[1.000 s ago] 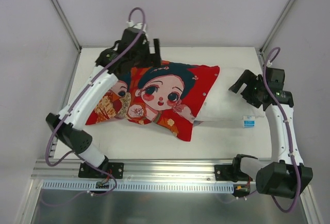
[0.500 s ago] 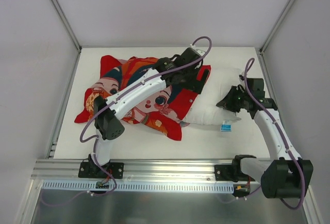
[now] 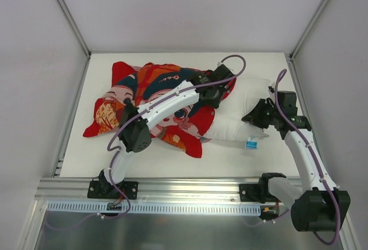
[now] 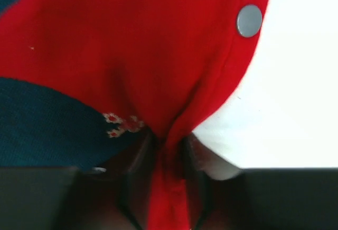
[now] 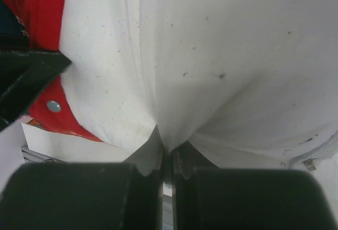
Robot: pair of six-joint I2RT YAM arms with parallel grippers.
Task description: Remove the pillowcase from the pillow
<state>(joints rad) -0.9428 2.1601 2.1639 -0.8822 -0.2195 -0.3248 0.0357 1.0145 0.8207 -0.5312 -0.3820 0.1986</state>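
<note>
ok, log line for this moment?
left hand: shut on pillowcase edge | right hand: shut on pillow | pillow: right end bare, rest in pillowcase | removal: not done

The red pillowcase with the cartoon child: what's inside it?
A white pillow sticks out of the open right end of the pillowcase. Its other part is covered by red fabric; how far in it reaches cannot be seen.

layout | pillowcase (image 3: 155,97) lies on table (image 3: 230,158), left and middle | pillow (image 3: 241,120) partly in it, sticking out to the right | tag (image 3: 251,143) at pillow's near edge | my left gripper (image 4: 166,150) at pillowcase's right hem, fold between its fingers | my right gripper (image 5: 166,156) further right, pinching pillow
</note>
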